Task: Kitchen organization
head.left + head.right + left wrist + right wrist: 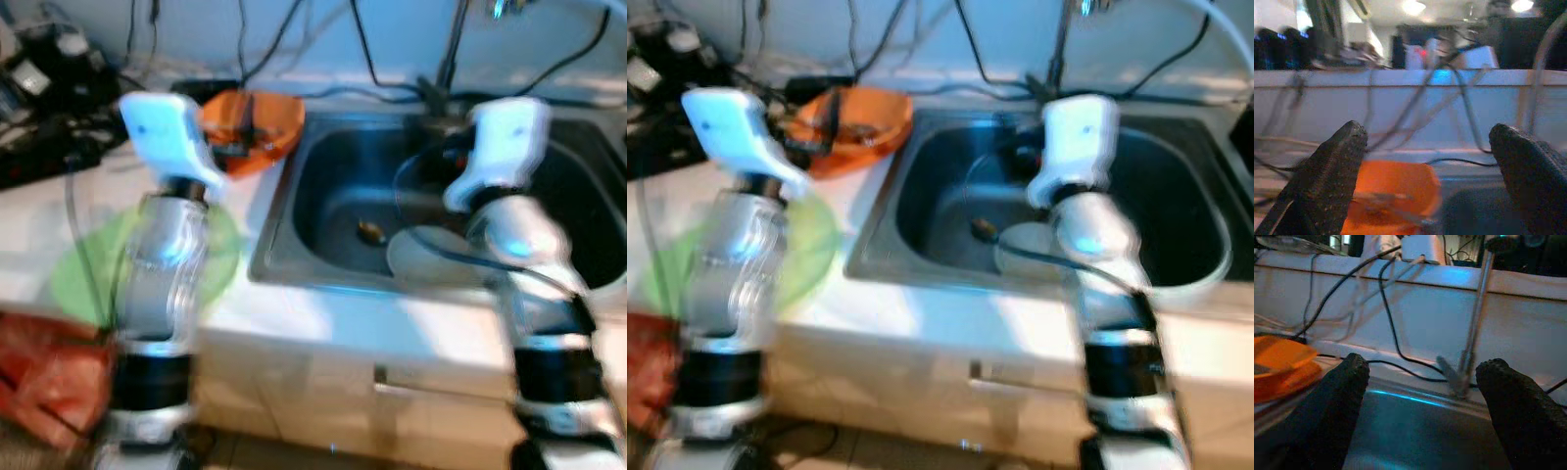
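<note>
Sink [323, 211] sits centre-right of the head frame, sunk into the white desk [323, 323]. Inside it: a white plate [426, 257] near the front wall, and a small brownish thing [369, 232] on the basin floor just left of the plate — too blurred to identify. Faucet [1474, 328] rises behind the basin at the top of frame.

Orange bowl [253, 127] on the desk, just beside the sink's upper-left corner, something dark lying in it. Green plate [220, 259] lower left, partly hidden by the left arm. Red bag [44, 367] at the bottom-left edge. Black cables [367, 59] run along the white back wall; dark clutter in the upper-left corner.

Left end effector [1430, 156] — fingers [1327, 176] spread wide, nothing between them, aimed at the orange bowl and the wall behind it. Right end effector [1422, 401] — also wide, empty, over the sink and pointed at the faucet base.

Head views are motion-blurred; fine detail not readable.
</note>
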{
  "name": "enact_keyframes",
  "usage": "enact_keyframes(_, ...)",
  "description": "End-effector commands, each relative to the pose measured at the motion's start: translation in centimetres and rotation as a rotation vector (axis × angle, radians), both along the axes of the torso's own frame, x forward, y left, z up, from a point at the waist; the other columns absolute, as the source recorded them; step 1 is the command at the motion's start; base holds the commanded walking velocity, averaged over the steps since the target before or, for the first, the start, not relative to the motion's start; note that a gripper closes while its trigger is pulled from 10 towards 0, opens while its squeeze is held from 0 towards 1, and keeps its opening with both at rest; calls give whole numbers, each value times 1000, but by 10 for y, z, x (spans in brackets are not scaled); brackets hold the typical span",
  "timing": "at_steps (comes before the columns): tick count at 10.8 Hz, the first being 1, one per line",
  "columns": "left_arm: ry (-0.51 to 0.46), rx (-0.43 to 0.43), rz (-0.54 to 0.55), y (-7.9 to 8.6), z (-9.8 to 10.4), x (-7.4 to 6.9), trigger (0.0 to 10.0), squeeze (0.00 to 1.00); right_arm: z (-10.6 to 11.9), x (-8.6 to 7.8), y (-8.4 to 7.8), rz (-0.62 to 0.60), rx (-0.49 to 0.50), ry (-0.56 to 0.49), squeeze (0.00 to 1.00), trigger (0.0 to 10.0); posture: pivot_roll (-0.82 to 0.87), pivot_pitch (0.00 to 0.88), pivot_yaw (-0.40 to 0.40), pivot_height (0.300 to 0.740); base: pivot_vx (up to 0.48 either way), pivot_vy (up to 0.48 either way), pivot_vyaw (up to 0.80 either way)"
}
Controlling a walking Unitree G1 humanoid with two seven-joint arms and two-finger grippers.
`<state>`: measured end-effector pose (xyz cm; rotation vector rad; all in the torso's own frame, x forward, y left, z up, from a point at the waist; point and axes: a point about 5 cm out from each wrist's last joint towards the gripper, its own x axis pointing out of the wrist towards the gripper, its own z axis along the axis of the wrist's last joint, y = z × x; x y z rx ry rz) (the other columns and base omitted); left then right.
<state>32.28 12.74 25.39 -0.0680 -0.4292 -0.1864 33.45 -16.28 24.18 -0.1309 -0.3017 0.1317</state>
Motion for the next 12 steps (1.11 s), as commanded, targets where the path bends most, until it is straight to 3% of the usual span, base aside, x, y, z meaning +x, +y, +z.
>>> enact_keyframes(1, -11, 5, 50, 12, 3, -2, 10000, 0, 4, -1, 9, 30, 5, -9, 0, 10000, 80, 49, 65, 740, 0, 0, 0)
enact_keyframes(3, -22, 21, 153, 31, 1, -10, 10000, 0, 3, -1, 10, 36, 7, -1, 0, 10000, 88, 49, 64, 740, 0, 0, 0)
enact_keyframes(4, -7, 34, 271, 55, -3, -18, 10000, 0, 3, 0, 11, 59, 14, 12, 0, 10000, 97, 51, 61, 740, 0, 0, 0)
enact_keyframes(7, 76, -17, 361, 71, -14, -19, 10000, 0, 1, 2, 11, 80, 27, 38, 0, 10000, 112, 53, 57, 740, 0, 0, 0)
enact_keyframes(9, 156, -140, 390, 75, -20, -15, 10000, 0, 0, 2, 12, 99, 31, 55, 0, 10000, 106, 53, 62, 740, 0, 0, 0)
enact_keyframes(10, 184, -193, 429, 84, -21, -13, 10000, 0, -1, 2, 14, 144, 25, 74, 0, 10000, 106, 53, 65, 740, 0, 0, 0)
enact_keyframes(11, 216, -238, 483, 95, -25, -13, 10000, 0, -5, -3, 26, 319, 9, 140, 0, 10000, 106, 52, 68, 740, 0, 0, 0)
enact_keyframes(12, 238, -250, 509, 101, -29, -13, 10000, 0, -8, -11, 33, 435, -78, 158, 0, 10000, 107, 50, 69, 740, 0, 0, 0)
